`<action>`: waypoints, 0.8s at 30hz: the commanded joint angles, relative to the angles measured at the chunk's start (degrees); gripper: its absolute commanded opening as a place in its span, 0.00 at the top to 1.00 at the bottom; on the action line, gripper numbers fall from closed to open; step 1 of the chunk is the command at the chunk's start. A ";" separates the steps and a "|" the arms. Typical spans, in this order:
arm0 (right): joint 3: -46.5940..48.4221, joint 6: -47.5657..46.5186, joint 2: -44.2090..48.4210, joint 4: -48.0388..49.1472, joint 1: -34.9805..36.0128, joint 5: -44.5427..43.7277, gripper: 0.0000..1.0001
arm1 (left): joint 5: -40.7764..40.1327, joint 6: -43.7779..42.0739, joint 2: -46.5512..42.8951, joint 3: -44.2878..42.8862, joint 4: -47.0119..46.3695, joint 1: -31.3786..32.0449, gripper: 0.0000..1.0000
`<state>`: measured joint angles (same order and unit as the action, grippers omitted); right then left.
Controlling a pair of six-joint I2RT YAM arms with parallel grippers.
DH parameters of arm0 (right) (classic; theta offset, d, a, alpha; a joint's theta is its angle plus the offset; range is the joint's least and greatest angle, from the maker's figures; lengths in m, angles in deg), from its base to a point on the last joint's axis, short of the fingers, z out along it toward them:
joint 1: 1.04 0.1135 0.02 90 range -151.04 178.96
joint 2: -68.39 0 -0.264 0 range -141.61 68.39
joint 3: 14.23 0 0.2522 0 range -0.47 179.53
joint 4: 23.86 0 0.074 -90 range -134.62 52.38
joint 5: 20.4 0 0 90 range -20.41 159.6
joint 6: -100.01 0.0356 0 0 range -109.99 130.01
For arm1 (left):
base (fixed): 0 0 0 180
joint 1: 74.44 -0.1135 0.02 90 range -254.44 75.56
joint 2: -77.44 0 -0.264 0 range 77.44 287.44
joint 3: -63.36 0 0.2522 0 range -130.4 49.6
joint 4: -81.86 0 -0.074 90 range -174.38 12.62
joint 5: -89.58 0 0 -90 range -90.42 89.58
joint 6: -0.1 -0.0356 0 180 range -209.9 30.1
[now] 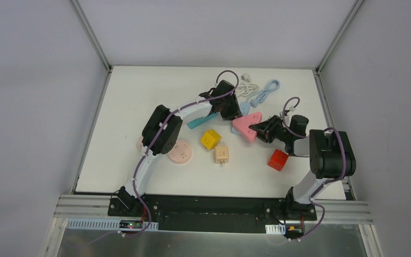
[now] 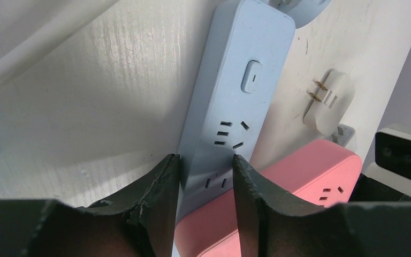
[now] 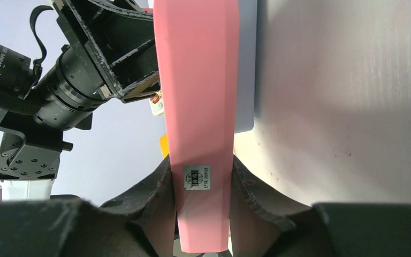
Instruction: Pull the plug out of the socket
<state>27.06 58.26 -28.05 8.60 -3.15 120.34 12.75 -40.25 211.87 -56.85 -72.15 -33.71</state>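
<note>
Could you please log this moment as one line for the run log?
left gripper: closing on blue power strip | right gripper: shut on pink socket | white plug: lying loose, prongs exposed

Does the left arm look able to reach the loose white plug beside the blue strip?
Probably yes: the white plug lies uncovered on the table beside the blue strip, but the left gripper straddles that strip and must leave it first.

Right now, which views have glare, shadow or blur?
Left wrist view: glare whitens the white tabletop; the light blue plastic power strip is sharp. Right wrist view: shadow darkens the tabletop beside the pink plastic power strip. Top view: even light.
</note>
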 commanded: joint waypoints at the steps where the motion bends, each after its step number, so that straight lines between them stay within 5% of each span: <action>1: 1.29 3.60 -0.10 10.38 0.20 2.57 1.00 | 2.15 0.10 1.62 1.53 4.23 0.62 0.65; 6: 1.58 0.59 -0.16 10.47 0.22 2.70 1.00 | 1.99 -0.15 2.38 0.04 6.49 0.67 0.77; 12: 3.58 -7.07 3.76 -1.93 2.04 -2.37 0.66 | 1.31 -0.56 2.23 0.13 6.50 0.92 0.82; 16: 5.21 -5.64 2.54 -3.23 4.31 -2.66 0.60 | 1.56 -0.67 2.33 0.09 6.32 1.09 0.83; 19: 6.22 -4.52 1.05 -3.24 5.72 -2.83 0.67 | 2.05 -0.64 2.33 0.02 6.14 1.15 0.83; 22: 6.42 -3.74 1.29 -3.15 6.15 -2.13 0.99 | 3.90 -0.13 1.84 1.06 5.89 1.26 0.83; 24: 5.72 -3.84 3.48 -3.24 5.90 -0.88 1.00 | 4.43 0.64 0.44 4.03 3.64 1.68 0.82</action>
<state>30.86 54.53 -26.85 3.02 0.87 116.69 12.75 -39.81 211.89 -57.31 -71.85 -34.87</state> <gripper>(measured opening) 0.360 0.188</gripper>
